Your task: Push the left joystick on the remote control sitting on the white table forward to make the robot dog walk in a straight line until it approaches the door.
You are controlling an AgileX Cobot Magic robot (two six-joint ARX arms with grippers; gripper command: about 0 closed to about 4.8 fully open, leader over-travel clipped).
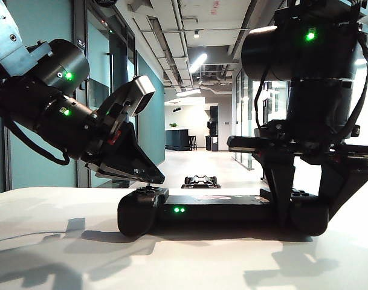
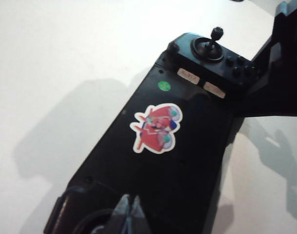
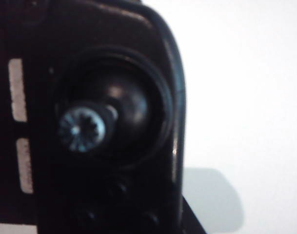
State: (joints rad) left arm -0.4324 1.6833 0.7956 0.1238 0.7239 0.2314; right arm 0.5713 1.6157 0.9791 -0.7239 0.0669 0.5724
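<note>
The black remote control (image 1: 220,211) lies on the white table (image 1: 57,241), two green lights on its front. My left gripper (image 1: 155,180) is shut, and its tip rests at the left joystick (image 1: 148,188) on the controller's left end. In the left wrist view the shut fingertips (image 2: 130,204) cover that stick, while the remote control (image 2: 158,165) shows a red sticker. My right gripper (image 1: 307,193) straddles the controller's right end, a finger on each side. The right-hand stick (image 3: 82,129) fills the right wrist view. The robot dog (image 1: 200,180) lies low on the floor, not far beyond the table.
Beyond the table runs a long corridor (image 1: 196,160) with teal walls on the left and glass partitions on the right. The right-hand stick (image 2: 214,41) stands upright at the controller's far end in the left wrist view.
</note>
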